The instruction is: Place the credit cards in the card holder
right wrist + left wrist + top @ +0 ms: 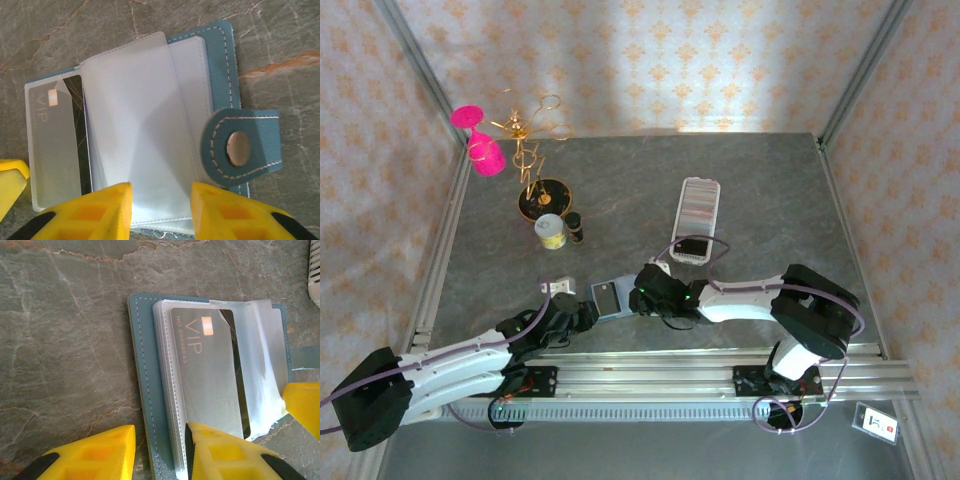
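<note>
Down at the near edge, the left gripper point(160, 442) has its chunky yellow jaws standing apart. One is over the bare bench point(60, 340), the other lies over the stacked sleeve edges, and nothing is pinched between them.

Under it, the card holder point(146, 365) lies open and flat, at lower centre in the overhead view. It has a teal leather-look cover, pale stitching and rounded corners. In its top sleeve sits a matte grey VIP card point(205, 375) with a small orange chip patch. A glossy dark card point(240, 380) peeks out behind it.

Opposite, the right gripper point(162, 200) has its jaws parted too, hanging over a frosted clear sleeve point(132, 120) that bows up from the stack. I can make out no squeeze on it. At the right of that wrist view is the rounded clasp tab point(242, 147) with its dull metal snap.

Further up the grey, veined, stone-look bench, a long white tray point(702, 182) holds a striped row of credit cards point(698, 210), well apart from the holder.

In the upper left is a small tin can point(551, 231) with a dark bottle point(576, 230) just beside it. Beyond them stand a gold wire stand point(542, 200) on a round black base and a hot-pink goblet point(478, 142), tilted.
</note>
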`<state>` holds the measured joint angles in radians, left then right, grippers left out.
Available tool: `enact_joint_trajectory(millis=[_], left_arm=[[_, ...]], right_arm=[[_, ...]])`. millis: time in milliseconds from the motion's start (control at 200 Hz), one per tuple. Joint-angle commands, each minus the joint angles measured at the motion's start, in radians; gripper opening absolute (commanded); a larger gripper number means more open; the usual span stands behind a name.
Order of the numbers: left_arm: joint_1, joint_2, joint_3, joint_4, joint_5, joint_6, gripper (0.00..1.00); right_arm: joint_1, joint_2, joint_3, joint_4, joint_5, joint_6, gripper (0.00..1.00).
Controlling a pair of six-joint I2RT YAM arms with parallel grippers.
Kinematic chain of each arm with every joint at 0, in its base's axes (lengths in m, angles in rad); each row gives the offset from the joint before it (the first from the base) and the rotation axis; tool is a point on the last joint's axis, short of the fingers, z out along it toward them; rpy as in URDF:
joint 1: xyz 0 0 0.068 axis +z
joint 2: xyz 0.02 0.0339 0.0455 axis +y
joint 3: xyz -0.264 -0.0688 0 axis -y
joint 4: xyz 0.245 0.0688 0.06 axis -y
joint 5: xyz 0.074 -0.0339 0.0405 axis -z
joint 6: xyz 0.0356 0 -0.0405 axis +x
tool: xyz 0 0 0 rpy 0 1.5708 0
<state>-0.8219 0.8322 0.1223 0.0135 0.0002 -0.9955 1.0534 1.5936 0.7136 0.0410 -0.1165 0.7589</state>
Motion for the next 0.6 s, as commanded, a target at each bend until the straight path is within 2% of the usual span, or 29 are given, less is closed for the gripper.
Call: enact_joint_trajectory(millis=[0,596], left_arm=[[0.010,0.003,-0.013,0.020,0.000,-0.006,0.32],[0.010,-0.002,-0.050,0.055,0.006,-0.027,0.25]], right_arm=[[0.004,0.020,0.002,0.012,0.004,0.000,0.36],[0.037,0.051,0.037,0.222,-0.127,0.051,0.36]])
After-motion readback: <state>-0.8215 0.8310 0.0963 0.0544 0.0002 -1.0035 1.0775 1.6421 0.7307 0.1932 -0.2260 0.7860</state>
